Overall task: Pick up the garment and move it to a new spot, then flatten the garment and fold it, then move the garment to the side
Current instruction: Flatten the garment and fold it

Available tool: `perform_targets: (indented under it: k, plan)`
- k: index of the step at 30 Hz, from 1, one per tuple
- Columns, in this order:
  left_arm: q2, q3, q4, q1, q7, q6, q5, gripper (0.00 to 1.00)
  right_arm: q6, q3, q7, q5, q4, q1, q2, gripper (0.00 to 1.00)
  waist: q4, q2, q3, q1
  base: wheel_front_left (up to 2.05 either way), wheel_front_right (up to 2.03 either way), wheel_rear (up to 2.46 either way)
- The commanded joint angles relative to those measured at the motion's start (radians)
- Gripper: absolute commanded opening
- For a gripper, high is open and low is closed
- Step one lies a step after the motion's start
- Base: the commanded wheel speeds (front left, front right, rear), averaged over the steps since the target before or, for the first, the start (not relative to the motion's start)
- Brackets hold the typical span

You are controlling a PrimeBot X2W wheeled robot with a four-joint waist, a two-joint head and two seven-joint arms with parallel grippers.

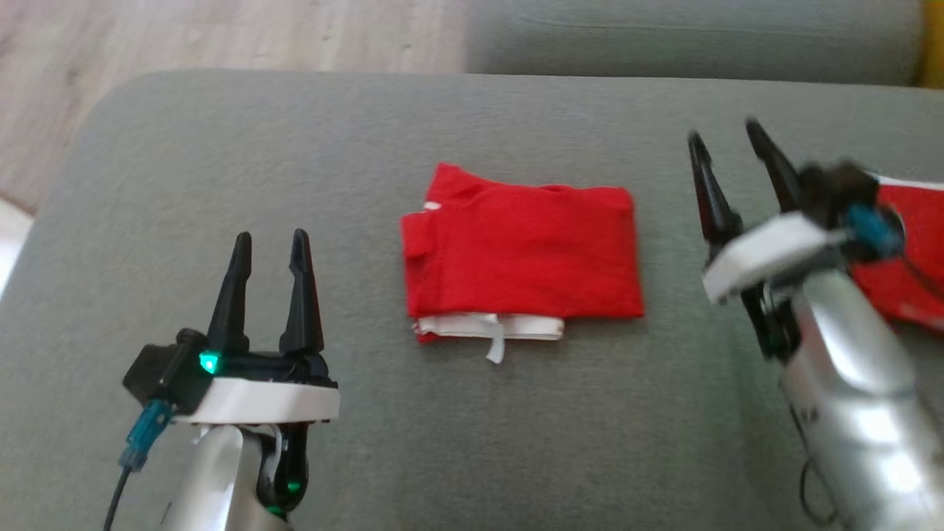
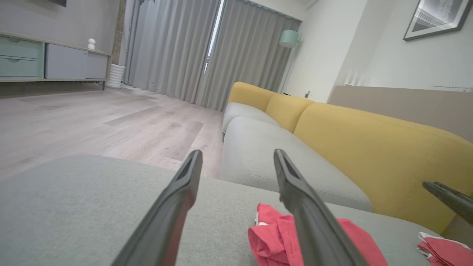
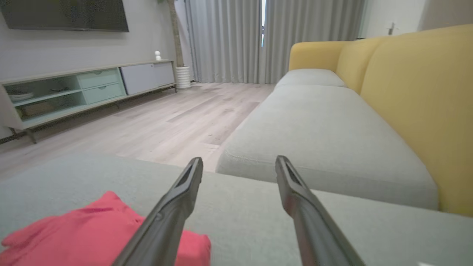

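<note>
While my head camera shows the folded red garment [image 1: 520,254] lying mid-cushion [image 1: 442,147] between the left gripper [image 1: 271,240] and right gripper [image 1: 724,134], both spread wide and empty, the wrist cameras add the yellow sofa back [image 2: 369,147] and wood floor [image 3: 166,122]. Its white tag [image 1: 495,346] is too small to read. My right arm partly covers a second red cloth [image 1: 925,221].

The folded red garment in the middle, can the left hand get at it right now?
Probably yes: the left hand is open, with just bare cushion between it and the folded red garment.
</note>
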Motion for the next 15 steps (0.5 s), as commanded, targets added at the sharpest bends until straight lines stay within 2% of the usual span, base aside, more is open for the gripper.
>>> perform_targets:
  k: [1,8,15]
  plan:
    - [0.005,0.037,-0.036,-0.029,-0.005,-0.003,0.011,1.00,-0.001,-0.021,-0.011,-0.034,-0.066,0.027,0.023,1.00,-0.037,0.0000,-0.006,0.0000,0.00,0.00,0.00]
    - [0.005,0.065,-0.046,-0.011,-0.005,-0.004,0.054,1.00,-0.001,-0.209,-0.011,-0.195,-0.317,0.248,0.098,1.00,-0.098,0.0000,-0.008,0.0000,0.00,0.00,0.00]
    - [0.005,0.090,-0.050,0.046,-0.005,0.002,0.049,1.00,-0.001,-0.264,-0.011,-0.241,-0.442,0.419,0.134,1.00,-0.129,0.0000,-0.026,0.0000,0.00,0.00,0.00]
